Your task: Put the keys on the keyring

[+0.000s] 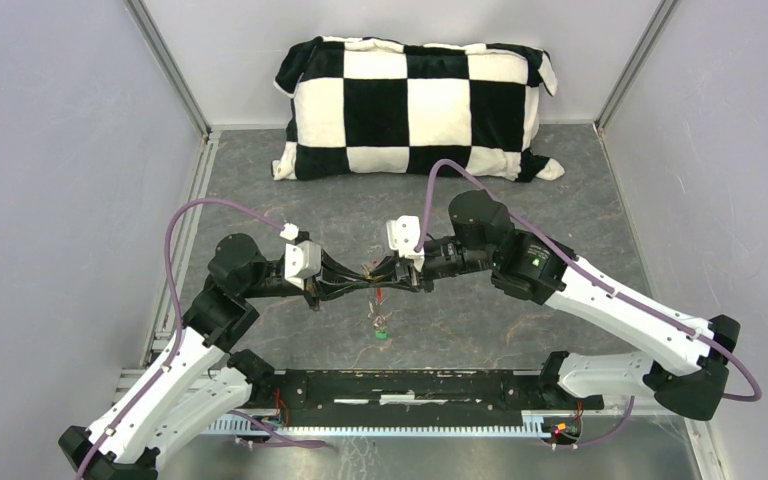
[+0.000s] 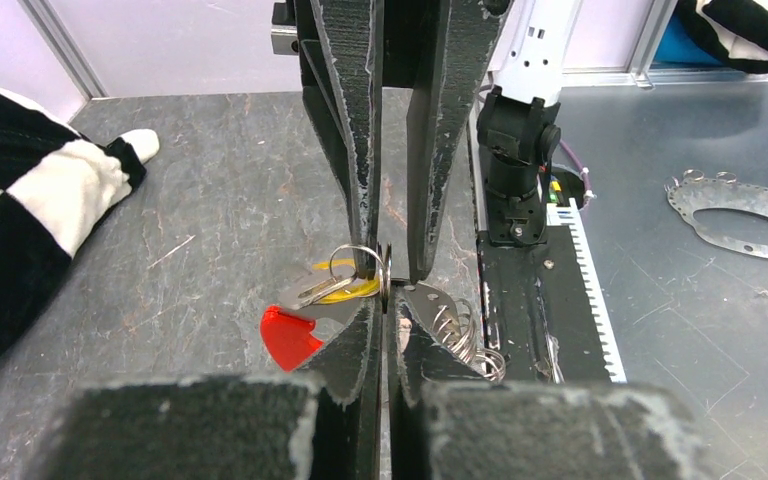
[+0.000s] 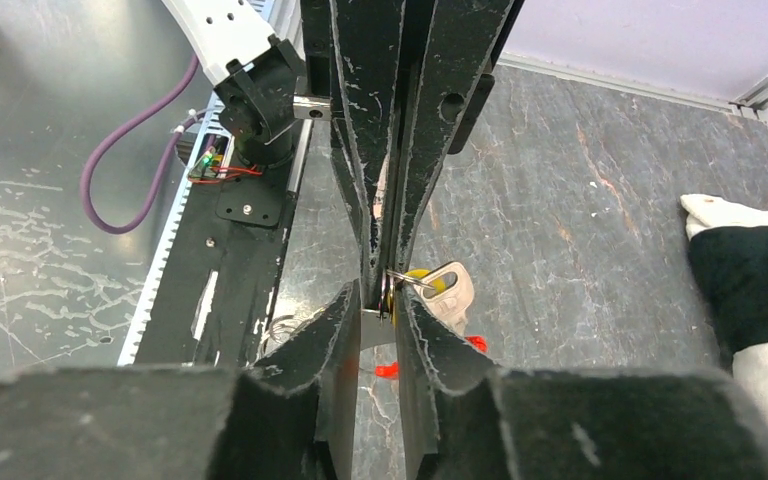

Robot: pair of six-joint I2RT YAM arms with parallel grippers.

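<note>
My two grippers meet tip to tip above the table's middle. The left gripper point(image 2: 388, 305) is shut on the thin silver keyring point(image 2: 384, 272), held edge-on. A yellow-headed key point(image 2: 345, 290) hangs at the ring, beside the red tag point(image 2: 285, 338) and the coiled chain links point(image 2: 465, 335). The right gripper point(image 3: 380, 300) straddles the same ring point(image 3: 391, 290) with narrow jaws. A gap still shows beside the ring. The pale key blade point(image 3: 452, 292) and bits of red tag point(image 3: 388, 370) show past its fingers. The green-headed key point(image 1: 382, 331) hangs from the chain below both grippers.
A black-and-white checkered pillow point(image 1: 415, 105) lies at the back. The black mounting rail point(image 1: 410, 395) runs along the near edge between the arm bases. A perforated metal plate point(image 2: 740, 215) rests on the steel surface beyond the rail. Grey walls close in both sides.
</note>
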